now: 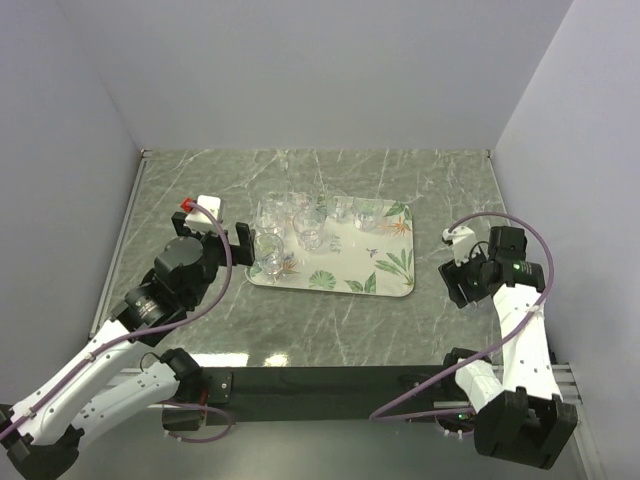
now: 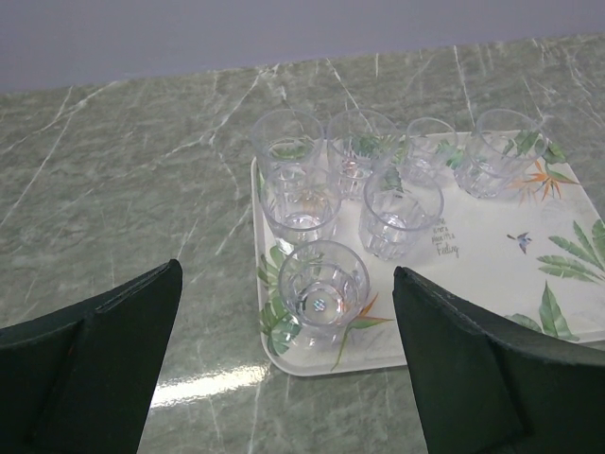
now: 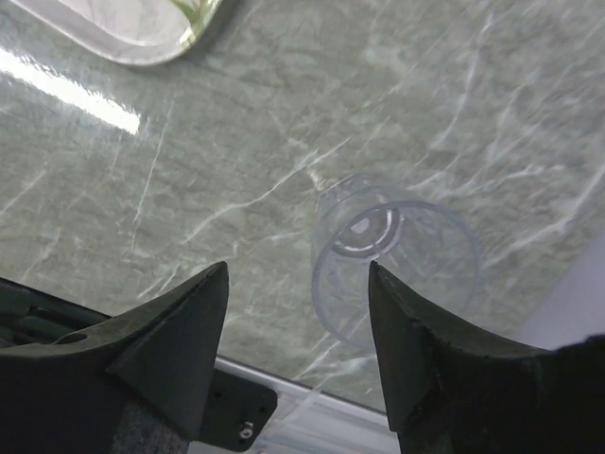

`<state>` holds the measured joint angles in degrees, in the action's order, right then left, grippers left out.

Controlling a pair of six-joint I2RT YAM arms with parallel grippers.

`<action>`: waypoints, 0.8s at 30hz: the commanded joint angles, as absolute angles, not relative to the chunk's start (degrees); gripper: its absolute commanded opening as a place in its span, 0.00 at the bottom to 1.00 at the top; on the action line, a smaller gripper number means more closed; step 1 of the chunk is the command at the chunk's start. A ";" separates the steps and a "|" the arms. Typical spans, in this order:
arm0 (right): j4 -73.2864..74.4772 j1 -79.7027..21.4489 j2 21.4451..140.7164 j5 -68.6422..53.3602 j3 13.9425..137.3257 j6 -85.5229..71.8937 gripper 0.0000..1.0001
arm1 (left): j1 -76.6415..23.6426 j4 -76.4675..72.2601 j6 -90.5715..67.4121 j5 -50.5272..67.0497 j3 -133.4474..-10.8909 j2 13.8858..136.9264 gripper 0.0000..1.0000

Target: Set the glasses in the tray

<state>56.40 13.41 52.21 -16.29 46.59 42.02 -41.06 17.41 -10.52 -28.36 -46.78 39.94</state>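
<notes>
Jaws apart on our left gripper [image 2: 285, 274] and right gripper [image 3: 298, 270]; a small clear drinking glass [image 3: 397, 251] just beyond the right's could topple if clipped off-centre.

Got the jaws spread wide apart here. Looking down at one of the glasses [image 3: 402, 251] on the grey-green marble tabletop [image 3: 284, 113], rim up, sitting just beyond the tips, partly hidden behind one. Can't tell about contact. Catching a corner of the tray [image 3: 123, 24] top left.

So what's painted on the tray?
Green leaves and orange flowers on the cream-white tray, clearest in the left wrist view.
</notes>
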 commanded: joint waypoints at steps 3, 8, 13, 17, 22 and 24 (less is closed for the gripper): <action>51.69 13.80 55.19 -12.93 43.69 39.20 0.64 | -40.96 15.56 -9.93 -29.53 -46.32 39.46 1.00; 47.47 13.71 57.74 -10.81 40.96 37.79 0.56 | -40.87 15.29 -9.84 -29.97 -46.14 39.73 0.99; 43.60 13.80 59.68 -9.49 38.76 38.41 0.41 | -40.87 15.03 -9.76 -30.59 -45.79 39.90 0.99; 42.10 13.80 60.12 -9.05 38.41 38.76 0.12 | -40.96 14.94 -9.76 -30.94 -45.70 40.08 0.99; 43.15 13.71 59.24 -10.63 39.81 41.21 0.00 | -40.87 14.77 -9.58 -31.55 -45.53 40.17 0.99; 44.73 13.71 58.10 -12.38 40.60 42.44 0.00 | -40.78 14.59 -9.58 -31.82 -45.35 40.17 0.99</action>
<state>44.69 13.43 60.05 -10.48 38.54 39.99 -41.06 16.95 -10.15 -30.39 -45.65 40.05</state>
